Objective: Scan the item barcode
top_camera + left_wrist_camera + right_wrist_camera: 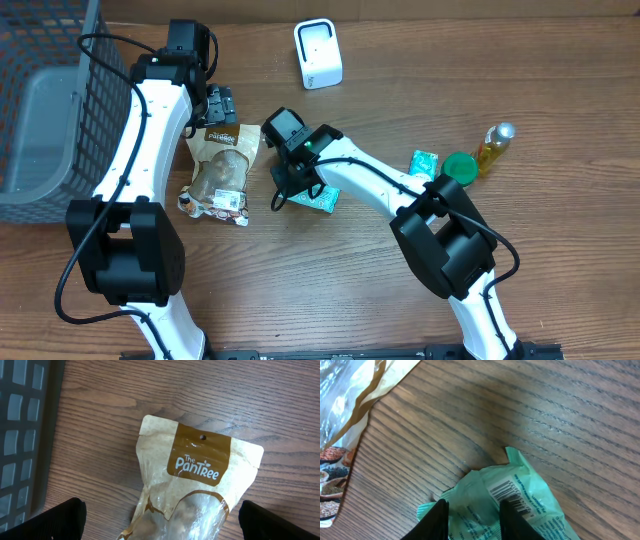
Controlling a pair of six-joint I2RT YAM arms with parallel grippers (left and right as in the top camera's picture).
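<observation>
Brown wood worktop (300, 290) runs under both arms, with a grey plastic basket (40, 100) at your left and a small white box scanner (318, 55) at the far side. The crinkly green plastic packet (520, 475) lies near the middle, under your right jaws (470, 515) and well apart from the scanner. Those jaws stand a little apart with a fold of the packet between them, and you cannot tell whether they pinch it. Your left jaws (221, 108) are spread wide above the top of a brown paper snack pouch (222, 165), holding nothing. The packet is thin and floppy, so it may slip out or sag when you lift it. A crease could bend the black barcode (512, 494) so that it will not read. The barcode faces up, not toward the scanner. The packet seems to lie longways across the worktop, but the arm hides much of it.
</observation>
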